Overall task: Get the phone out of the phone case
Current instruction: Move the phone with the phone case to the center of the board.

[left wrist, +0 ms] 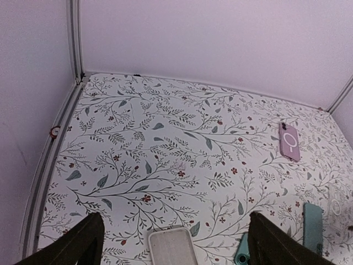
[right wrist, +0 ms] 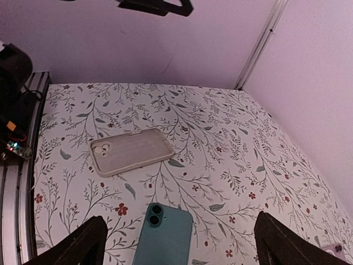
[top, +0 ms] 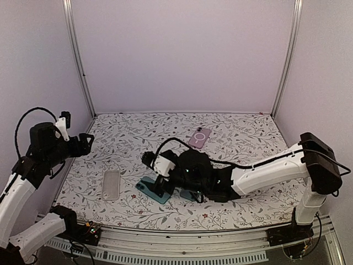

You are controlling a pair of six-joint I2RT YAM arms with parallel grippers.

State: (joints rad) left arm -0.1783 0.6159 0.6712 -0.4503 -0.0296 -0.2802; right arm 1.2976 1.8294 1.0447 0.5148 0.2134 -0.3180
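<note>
Near the front edge of the table (top: 242, 132), the teal phone (right wrist: 162, 234) lay flat with its camera lenses upward, directly under the right gripper (right wrist: 179, 220). The right fingers (right wrist: 77, 243) stood spread wide well above the phone and gripped nothing, a stance that fits a release or a fresh approach. It could not be settled from these views whether the teal body was the bare phone or the phone seated in a matching case.

The left gripper (left wrist: 175, 216) hung at the left margin, its fingers equally wide and empty, probably parked to leave the centre free. A pale empty case (right wrist: 131, 150) lay to the phone's left, near it but not touching. A pink case (top: 199, 137) lay toward the back.

Room for sliding existed toward the rear. The front rail (top: 193, 236) was close, so any pull toward it risked a drop.
</note>
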